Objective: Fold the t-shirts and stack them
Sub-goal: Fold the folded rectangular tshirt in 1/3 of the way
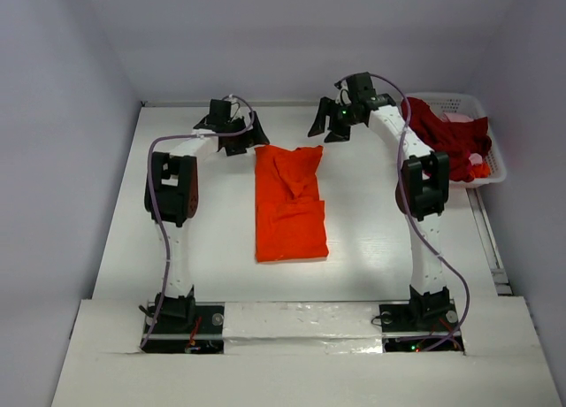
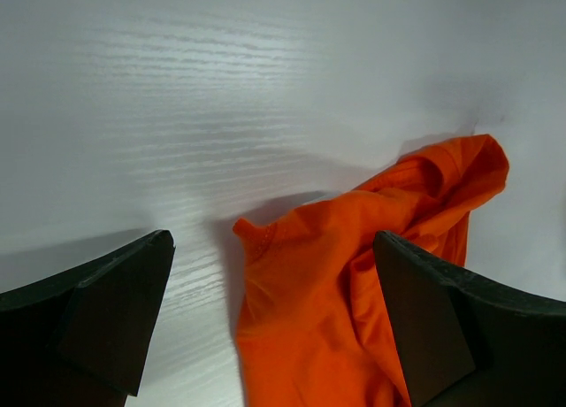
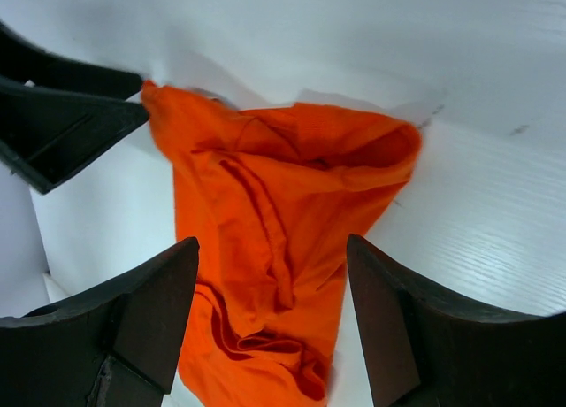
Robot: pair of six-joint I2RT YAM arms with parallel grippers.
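- White table [image 1: 371, 239] boxed by pale walls [image 1: 71, 115]; both arms reach out to its far half.
- Item one: orange-red t-shirt [image 1: 290, 217], lying mid-table between the arms, partly folded into a narrow strip.
- Long axis: runs from the far side of the table towards the arm bases. The near end is flat and square; the far end is about as wide and rumpled, with a loose flap. Whether that end is collar or sleeve, I cannot tell.
- Left gripper [image 2: 272, 241]: fingers spread wide, nothing held, hovering at the far left corner of the cloth.
- Right gripper [image 3: 272, 243]: likewise spread and unloaded, above the far right corner.
- Item two: crimson t-shirt [image 1: 447, 137], heaped in the white lattice basket [image 1: 492, 150] at the far right, with pink cloth [image 1: 458, 116] beside it; not yet folded.
- Hazard, as I judge it: pinching only the top layer at the bunched far end would pull the fold open.
- Hazard: uneven grips at the two corners would skew the strip.
- Hazard: lifting the crimson shirt may drag the pink cloth along.
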